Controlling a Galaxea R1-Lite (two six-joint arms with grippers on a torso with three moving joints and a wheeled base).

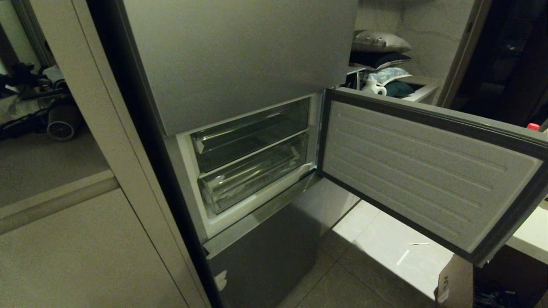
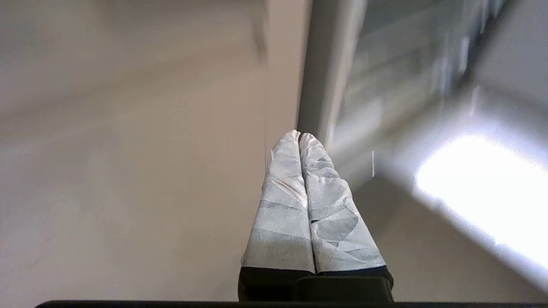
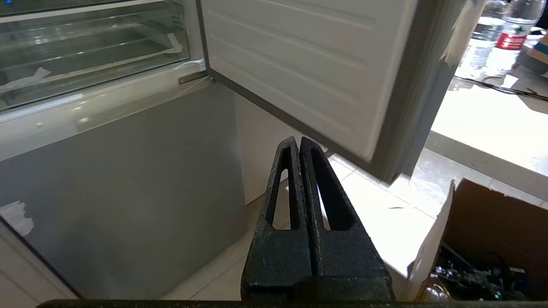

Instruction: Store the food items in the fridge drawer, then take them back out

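Left claw (image 2: 299,136): taped fingers pressed together, gripping nothing, in front of a beige panel with the grey fridge edge just beyond its tips. Right claw (image 3: 296,140): black fingers closed, empty, low before the grey lower door panel (image 3: 128,192). Fridge drawer (image 1: 252,173) sits pushed in, above and ahead of the right claw; open door (image 1: 428,171) swings out above it. No food item visible.

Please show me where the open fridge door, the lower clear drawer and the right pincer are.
open fridge door (image 1: 424,171): head view, ribbed white inner panel.
lower clear drawer (image 1: 252,175): head view, transparent front wall.
right pincer (image 3: 298,143): right wrist view, tips of the shut black fingers.
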